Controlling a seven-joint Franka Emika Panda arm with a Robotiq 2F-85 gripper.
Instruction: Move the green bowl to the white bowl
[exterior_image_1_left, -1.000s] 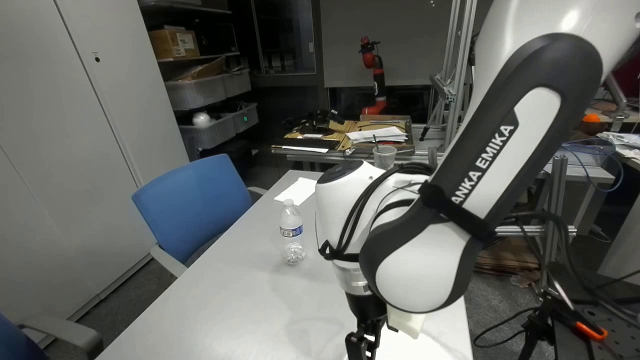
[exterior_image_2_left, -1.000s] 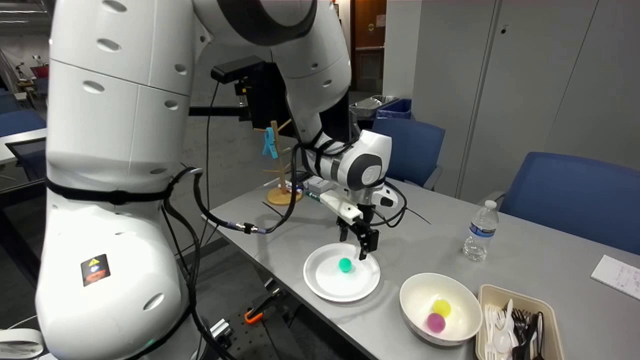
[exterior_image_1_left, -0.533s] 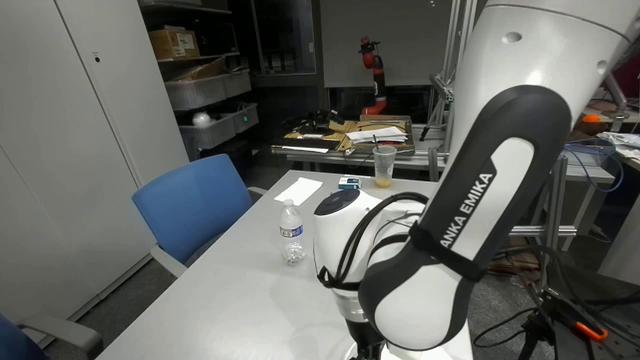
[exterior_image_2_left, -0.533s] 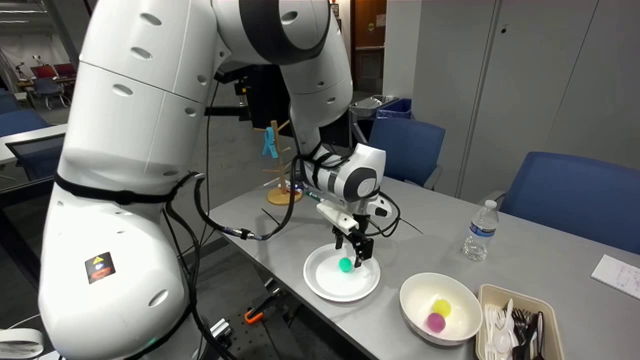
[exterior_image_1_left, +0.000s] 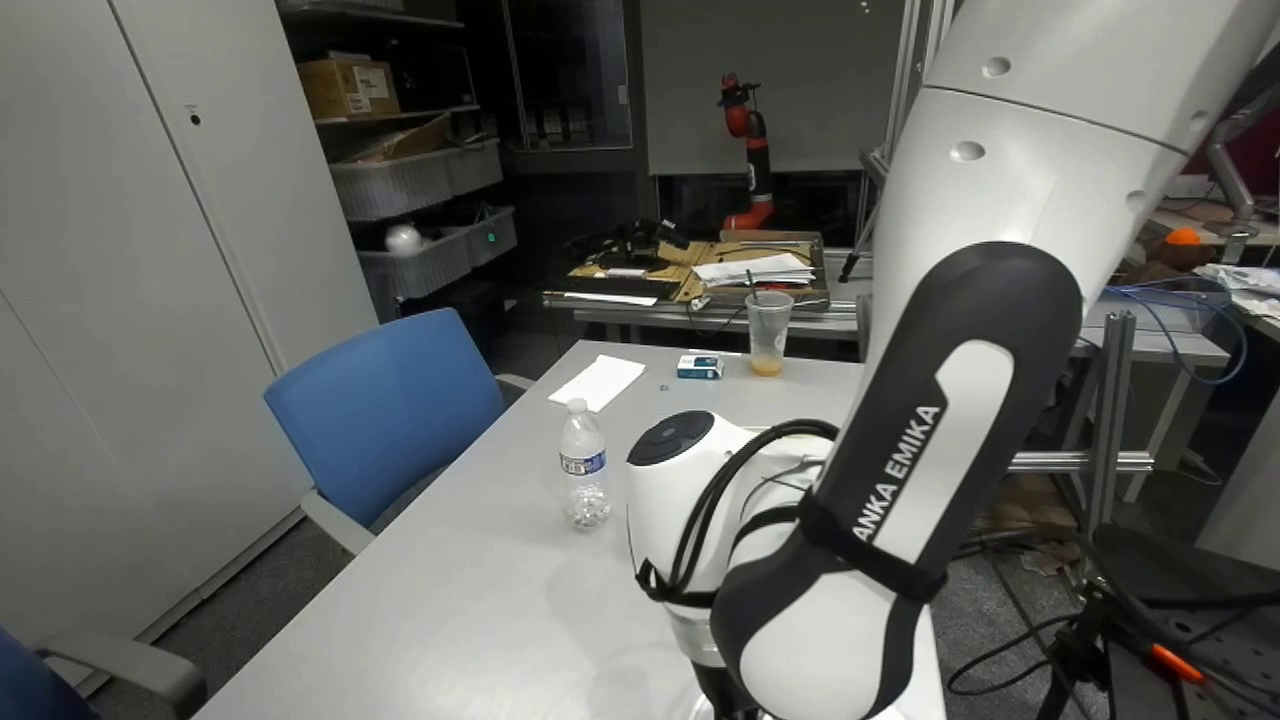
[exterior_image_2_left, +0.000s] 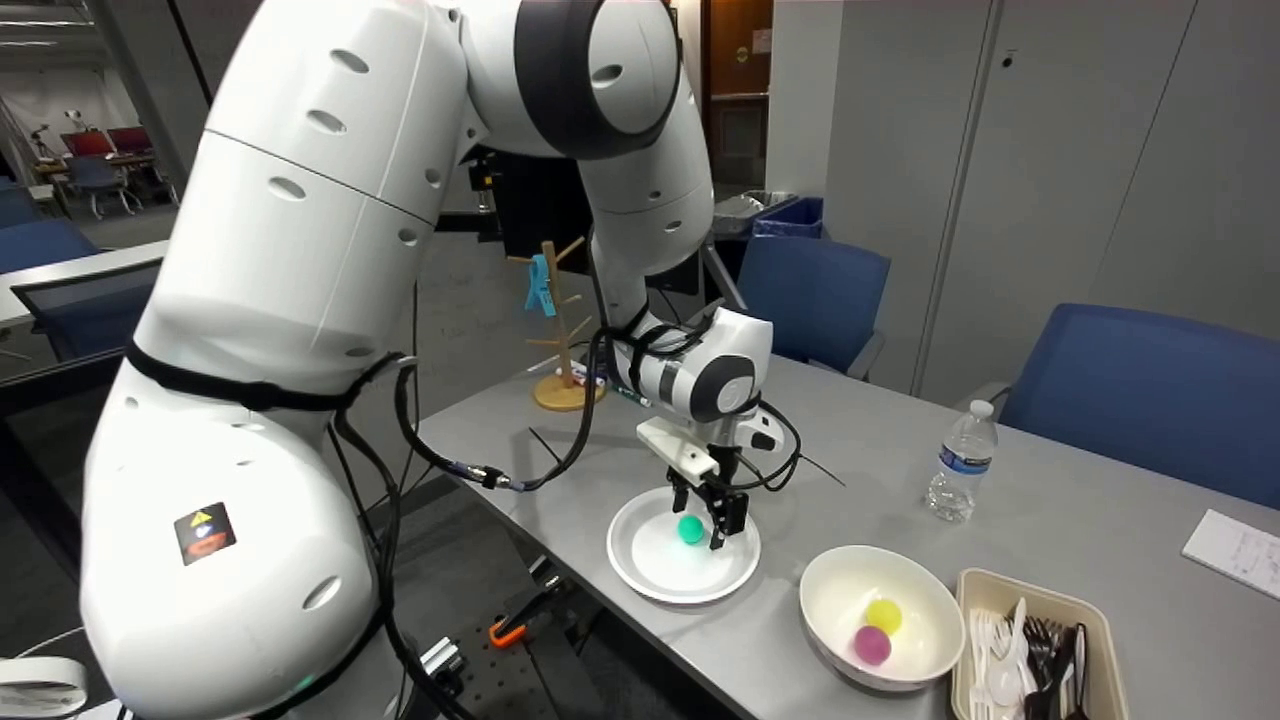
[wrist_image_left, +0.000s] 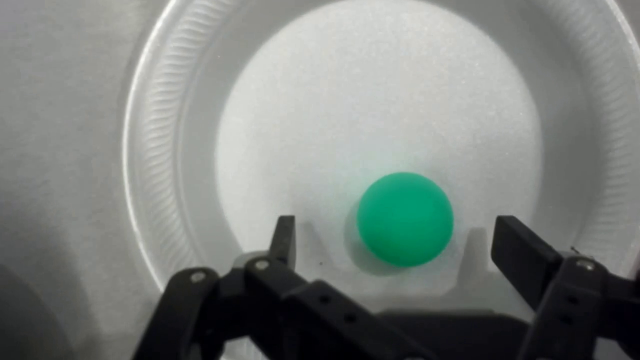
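Note:
The green thing is a small round ball, not visibly a bowl. It lies on a flat white plate. In the wrist view the green ball sits between my two fingertips, with a gap on either side. My gripper is open and low over the plate, its fingers around the ball without touching it. The white bowl stands on the table beside the plate and holds a yellow ball and a pink ball. In an exterior view the arm hides the plate's contents.
A beige tray of cutlery stands right beside the white bowl. A water bottle stands farther back, also in an exterior view. A wooden stand is at the far end. A plastic cup shows in an exterior view.
My gripper has come nearly straight down to around the green ball, staying open. The ball, plate and white bowl have not moved.

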